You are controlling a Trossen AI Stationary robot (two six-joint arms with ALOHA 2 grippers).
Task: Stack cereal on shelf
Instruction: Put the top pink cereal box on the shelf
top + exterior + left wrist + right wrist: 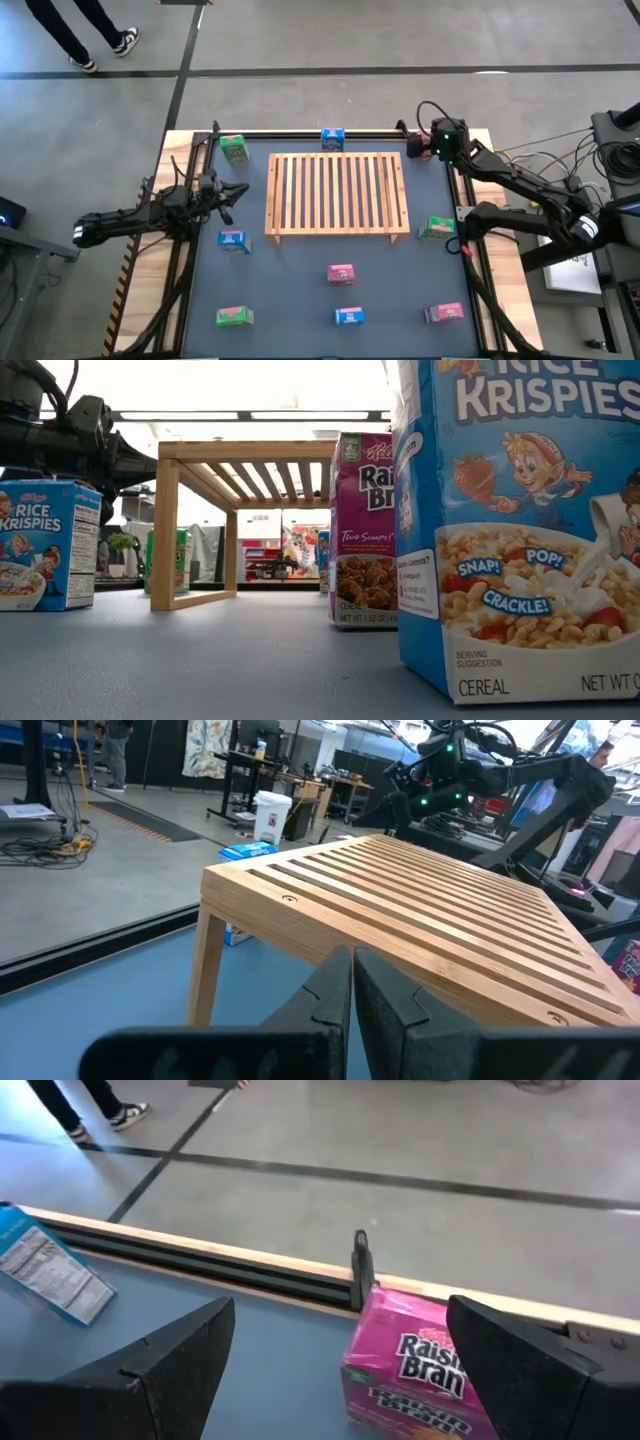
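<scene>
Here, blue box [333, 139] stands just behind the shelf [337, 193].

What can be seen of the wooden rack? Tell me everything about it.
The rack is light, unpainted-looking wood: a rectangular top of many parallel slats inside a plain frame, carried on square-post side frames with a low rail along the table. It stands upright and level on the dark blue table, in the middle toward the far edge. Nothing lies on its top. Only the table touches it, as far as can be seen; a blue box stands just behind it and a green box sits by its near right corner.
</scene>
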